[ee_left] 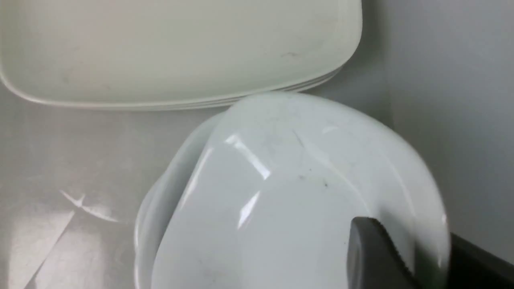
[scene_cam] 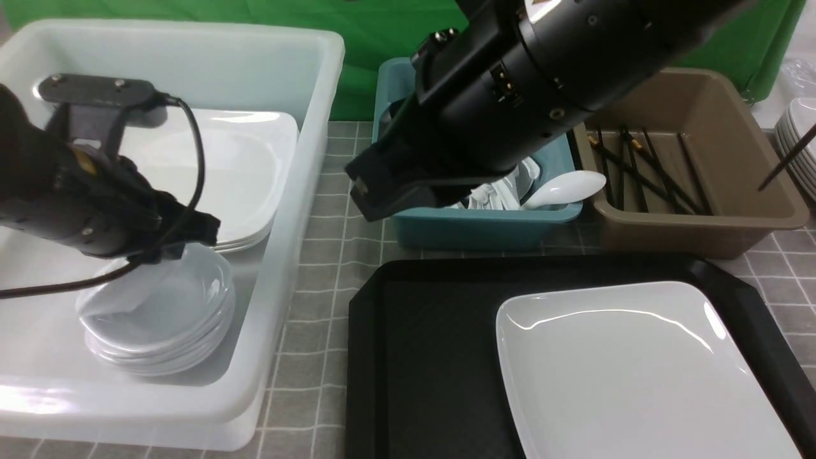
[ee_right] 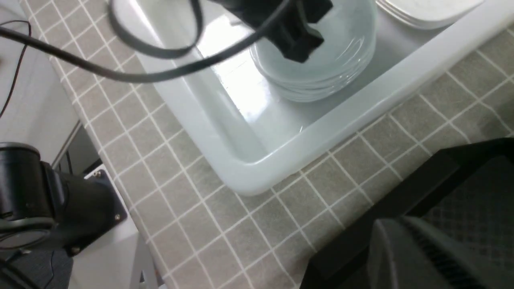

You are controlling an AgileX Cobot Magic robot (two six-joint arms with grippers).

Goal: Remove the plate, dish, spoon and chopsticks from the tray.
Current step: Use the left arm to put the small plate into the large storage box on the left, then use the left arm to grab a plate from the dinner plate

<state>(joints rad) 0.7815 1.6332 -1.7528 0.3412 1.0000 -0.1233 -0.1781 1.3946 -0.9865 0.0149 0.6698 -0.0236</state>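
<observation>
Nearest, the plate (scene_cam: 637,363) fills the tray's (scene_cam: 421,357) right side, the left half bare. Left gripper (ee_left: 417,245) straddles the tilted dish's (ee_left: 281,192) rim inside the white tub (scene_cam: 306,191) — clamped or loose, can't tell. Right gripper (ee_right: 405,249) is clenched near the tray's far-left corner. Beyond — spoon (scene_cam: 564,188) in the teal tub (scene_cam: 484,226), chopsticks (scene_cam: 644,169) in the brown tub (scene_cam: 701,229).

White plate (scene_cam: 637,363) flat on black tray (scene_cam: 427,357)

The plate (scene_cam: 637,370) lies on the tray's (scene_cam: 421,357) right half. Behind the tray we see two tubs: spoon (scene_cam: 564,188) in the left tub (scene_cam: 484,228), chopsticks (scene_cam: 644,172) in the right tub (scene_cam: 701,226). Left of the tray, a big tub (scene_cam: 280,268) holds dishes (scene_cam: 172,319) before stacked plates (scene_cam: 248,172).
</observation>
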